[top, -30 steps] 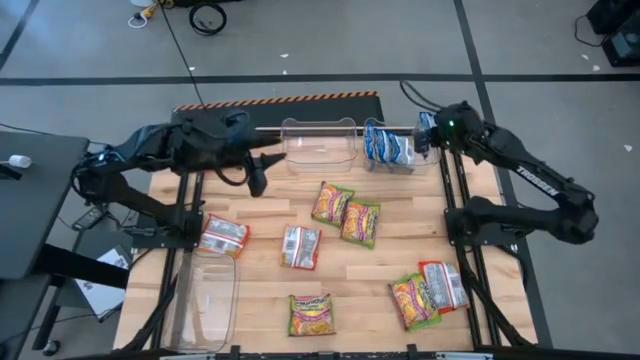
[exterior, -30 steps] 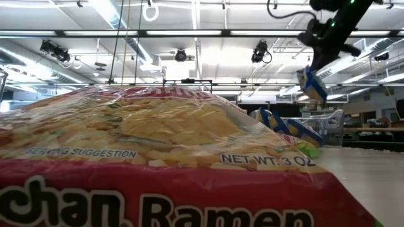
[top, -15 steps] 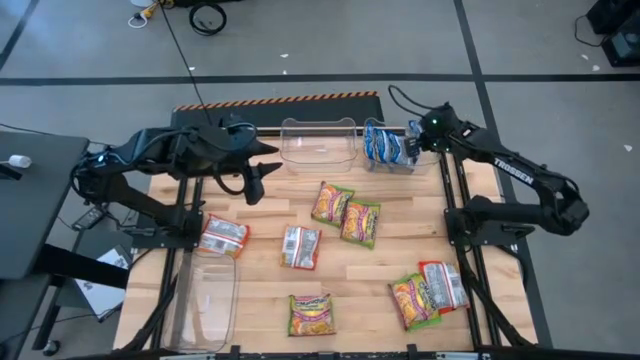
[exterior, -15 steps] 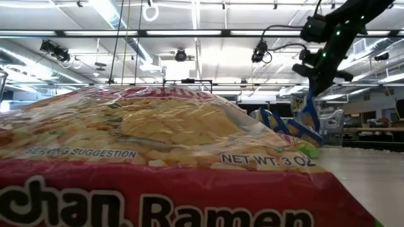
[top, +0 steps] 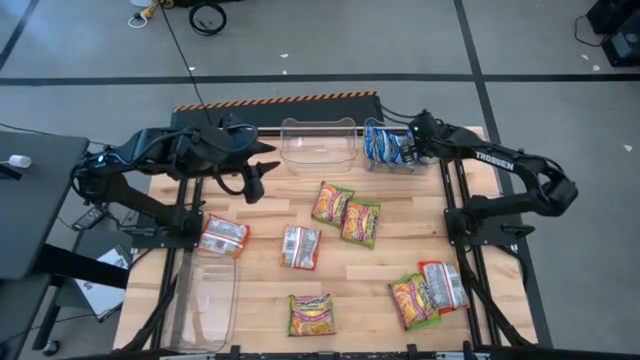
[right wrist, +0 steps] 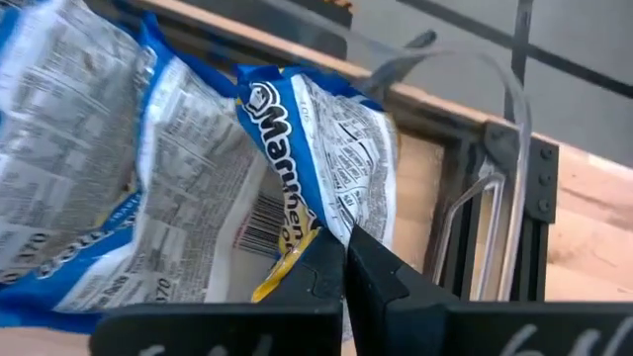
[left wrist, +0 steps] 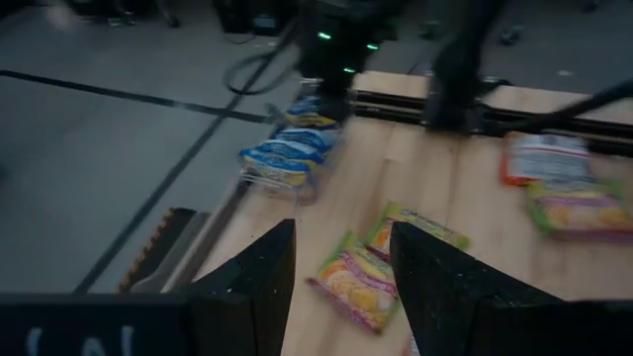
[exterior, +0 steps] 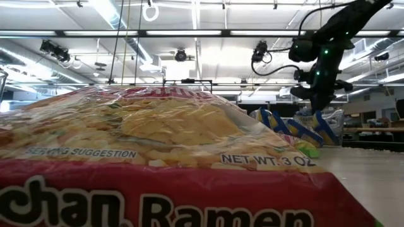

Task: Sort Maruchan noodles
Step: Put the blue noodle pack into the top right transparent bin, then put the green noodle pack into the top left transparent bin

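Blue noodle packet, clamped in right hand, has descended into tub.

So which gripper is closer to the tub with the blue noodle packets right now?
Right. The right gripper is inside the tub, shut on a blue packet; the left gripper hangs open across the table.

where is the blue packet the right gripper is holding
In the high view the blue packet sits at the table's far right, inside the clear tub with the other blue packets, pinched by the right gripper.

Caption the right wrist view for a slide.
Right claw shut on a crinkly blue-and-white plastic noodle packet inside the clear plastic tub.
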Robot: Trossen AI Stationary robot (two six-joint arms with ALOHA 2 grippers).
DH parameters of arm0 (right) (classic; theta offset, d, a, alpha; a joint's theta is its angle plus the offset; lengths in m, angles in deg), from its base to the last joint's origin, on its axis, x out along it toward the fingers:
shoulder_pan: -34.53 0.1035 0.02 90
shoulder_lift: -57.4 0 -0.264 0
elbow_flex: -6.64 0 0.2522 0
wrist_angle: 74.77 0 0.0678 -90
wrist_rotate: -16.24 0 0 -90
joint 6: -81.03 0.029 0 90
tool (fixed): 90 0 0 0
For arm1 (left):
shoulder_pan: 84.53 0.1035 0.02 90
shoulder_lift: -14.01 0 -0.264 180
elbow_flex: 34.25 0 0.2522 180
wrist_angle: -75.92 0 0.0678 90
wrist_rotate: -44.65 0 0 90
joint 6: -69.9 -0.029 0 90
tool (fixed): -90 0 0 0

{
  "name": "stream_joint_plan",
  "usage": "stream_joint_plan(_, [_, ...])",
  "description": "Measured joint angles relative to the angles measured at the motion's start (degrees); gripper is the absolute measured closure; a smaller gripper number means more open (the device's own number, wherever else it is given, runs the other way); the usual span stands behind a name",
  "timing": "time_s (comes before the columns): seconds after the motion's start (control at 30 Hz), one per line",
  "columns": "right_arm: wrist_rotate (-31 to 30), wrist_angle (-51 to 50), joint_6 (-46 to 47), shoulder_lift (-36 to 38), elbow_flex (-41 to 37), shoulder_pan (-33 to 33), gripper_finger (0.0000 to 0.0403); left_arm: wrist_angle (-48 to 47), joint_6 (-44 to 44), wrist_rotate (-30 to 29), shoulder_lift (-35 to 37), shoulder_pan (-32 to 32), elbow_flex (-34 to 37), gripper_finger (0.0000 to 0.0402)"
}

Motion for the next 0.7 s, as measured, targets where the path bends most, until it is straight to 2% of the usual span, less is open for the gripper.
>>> stream_joint_plan(0.1, [-0.07,-0.33,1.82,-1.12,0.0,0.0,0.0391,-1.19,-0.78,-4.38,0.04,0.74,0.0,0.023])
stream_joint_plan(0.17, [-0.05,-0.36,3.35,-1.42,0.0,0.0,0.0378,-2.05,-1.57,-4.55,0.07,1.34,0.0,0.023])
stream_joint_plan(0.37, [0.93,1.45,4.4,-0.77,0.0,-0.96,0.0313,-2.68,-2.33,6.43,0.04,3.58,0.0,0.023])
stream_joint_plan(0.53, [0.59,3.07,8.39,-0.45,0.0,-0.31,0.0282,-3.1,-4.28,7.46,0.49,3.45,0.02,0.023])
stream_joint_plan(0.63, [0.61,2.88,11.59,2.45,0.0,3.26,0.0282,-5.05,-8.73,8.01,3.3,4.01,0.09,0.023])
stream_joint_plan(0.7, [-0.26,2.98,14.65,5.04,0.0,7.35,0.0284,-4.12,-10.43,10.4,6.11,5.31,1.55,0.023])
